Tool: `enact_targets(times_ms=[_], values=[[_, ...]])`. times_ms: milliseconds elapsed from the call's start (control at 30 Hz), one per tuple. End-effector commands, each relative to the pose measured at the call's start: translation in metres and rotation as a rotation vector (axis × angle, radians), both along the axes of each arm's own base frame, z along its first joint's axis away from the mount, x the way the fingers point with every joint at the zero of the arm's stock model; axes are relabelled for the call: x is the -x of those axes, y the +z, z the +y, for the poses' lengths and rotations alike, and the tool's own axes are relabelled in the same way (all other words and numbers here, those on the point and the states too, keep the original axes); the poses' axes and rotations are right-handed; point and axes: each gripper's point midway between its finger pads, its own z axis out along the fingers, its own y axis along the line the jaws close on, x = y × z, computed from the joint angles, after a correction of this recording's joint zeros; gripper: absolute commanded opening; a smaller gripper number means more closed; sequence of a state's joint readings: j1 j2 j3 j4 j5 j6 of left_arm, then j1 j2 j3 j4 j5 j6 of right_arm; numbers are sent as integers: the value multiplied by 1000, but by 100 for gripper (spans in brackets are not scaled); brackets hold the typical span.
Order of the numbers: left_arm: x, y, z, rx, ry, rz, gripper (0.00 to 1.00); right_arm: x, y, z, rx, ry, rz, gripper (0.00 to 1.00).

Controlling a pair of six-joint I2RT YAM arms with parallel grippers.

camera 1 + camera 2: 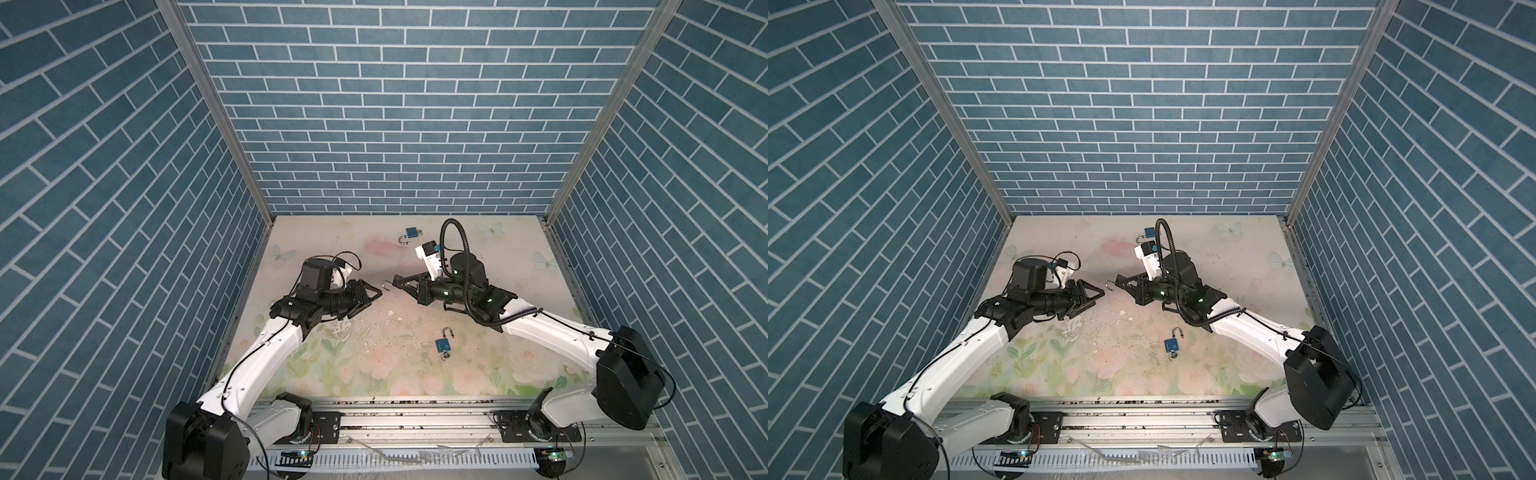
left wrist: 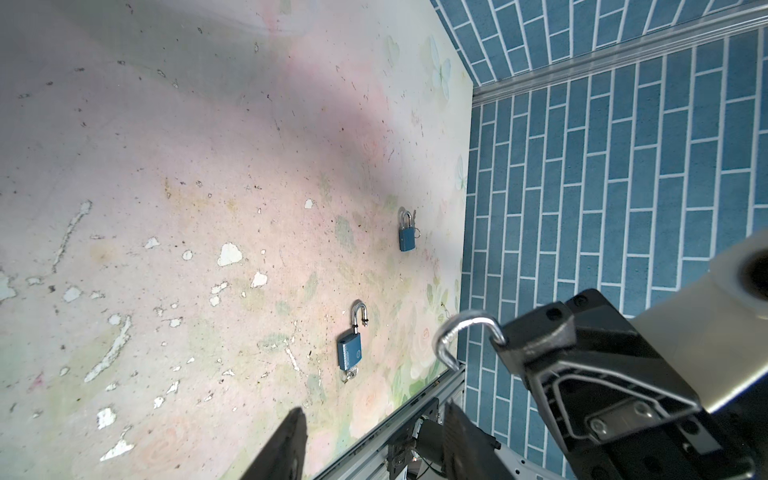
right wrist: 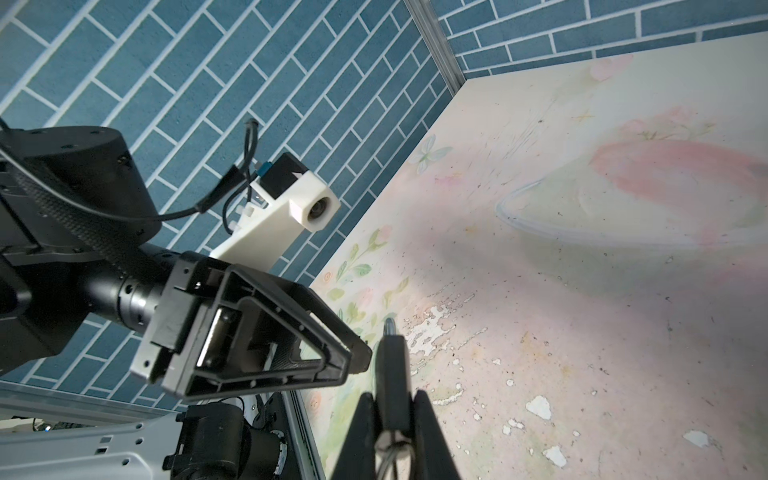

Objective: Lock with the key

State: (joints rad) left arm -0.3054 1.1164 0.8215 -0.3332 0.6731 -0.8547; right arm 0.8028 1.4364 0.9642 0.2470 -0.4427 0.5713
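Though it's gripped, padlock [image 3: 392, 365], silver shackle [image 2: 469, 322] open

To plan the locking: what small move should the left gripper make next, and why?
Probably ease the left gripper forward onto the silver hooked shackle: it sticks out open from the padlock clamped in the right gripper, and the left jaws stand apart just short of it.

From my screen the counter [image 1: 374, 257] shows a pale floral print, scuffed, with white peeled patches [image 2: 229, 254] near its middle. A printed butterfly [image 1: 490, 229] sits toward the far right corner. Blue brick-pattern walls [image 1: 395, 104] close three sides, joined by aluminium posts [image 1: 216, 112]. A metal rail [image 1: 415, 411] runs along the near edge.
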Motion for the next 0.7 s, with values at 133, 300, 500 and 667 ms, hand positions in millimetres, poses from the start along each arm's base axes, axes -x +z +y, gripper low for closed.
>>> enact_targets(times_ms=[133,300,500,667], values=[[-16,20,-2,20,17,-83,55,5,24,0,-66,22,-41,0],[-20,24,-1,29,48,-92,53,6,25,1,-71,35,-42,0],[-21,17,-3,25,36,-74,52,6,27,4,-91,41,-38,0],[-23,16,-4,20,35,-78,50,7,29,5,-105,53,-29,0]])
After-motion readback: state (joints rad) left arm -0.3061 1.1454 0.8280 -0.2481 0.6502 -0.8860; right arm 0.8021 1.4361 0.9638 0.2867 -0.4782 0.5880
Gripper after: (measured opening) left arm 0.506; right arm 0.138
